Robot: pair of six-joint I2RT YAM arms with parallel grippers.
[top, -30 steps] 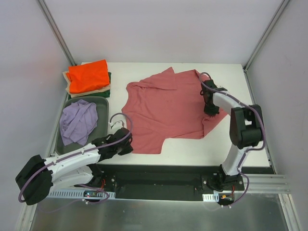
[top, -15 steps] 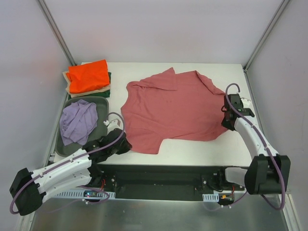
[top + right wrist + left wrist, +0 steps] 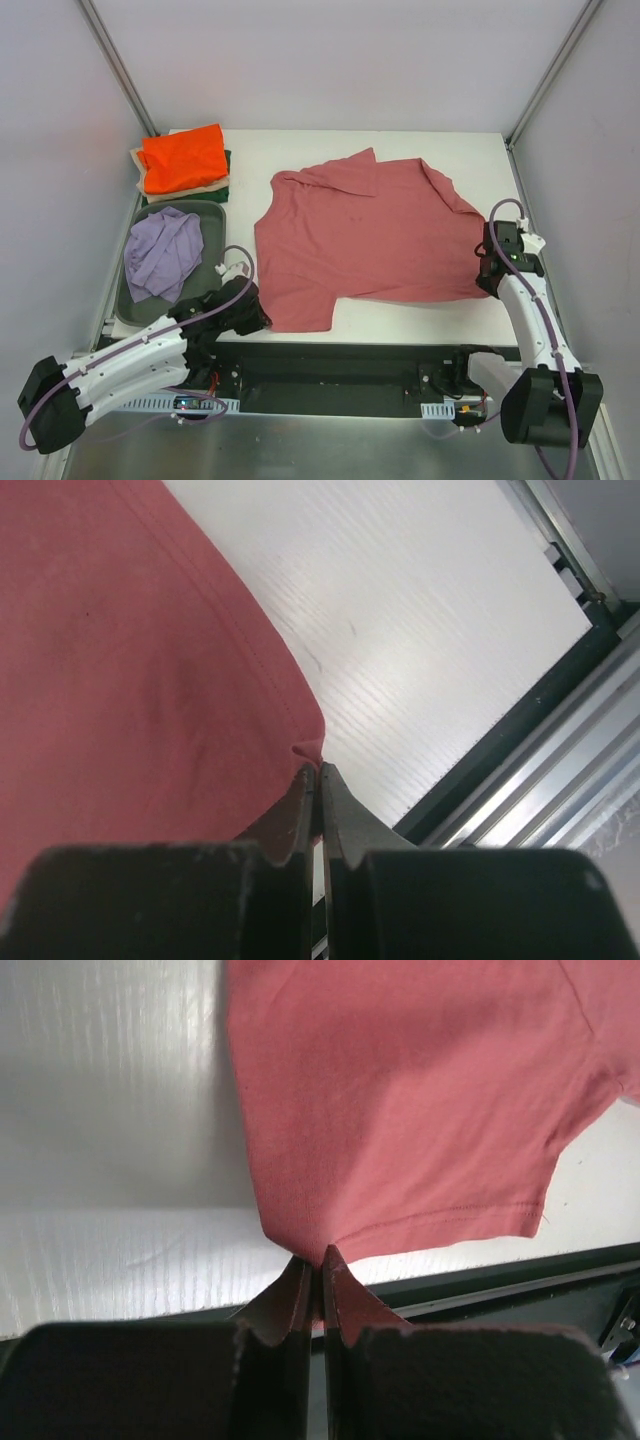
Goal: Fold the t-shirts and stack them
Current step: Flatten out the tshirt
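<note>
The rose-red t-shirt (image 3: 370,235) lies spread on the white table. My left gripper (image 3: 258,318) is shut on its near left hem corner (image 3: 318,1250) at the table's front edge. My right gripper (image 3: 487,283) is shut on its near right corner (image 3: 312,750). The shirt also fills the left wrist view (image 3: 400,1090) and the right wrist view (image 3: 120,680). The lavender t-shirt (image 3: 162,252) lies crumpled in the grey bin (image 3: 214,215). The orange t-shirt (image 3: 182,158) lies folded on top of the beige t-shirt (image 3: 190,190) and the dark green t-shirt (image 3: 227,160) at the back left.
The table's front edge with a black rail (image 3: 340,355) runs just below both grippers. Metal frame posts (image 3: 550,75) stand at the back corners. The table's right edge (image 3: 500,730) is close to my right gripper.
Both grippers have pulled the shirt's near corners toward the front edge. The right one moved right and back toward me, stretching the shirt wider; the left one drew back slightly.
</note>
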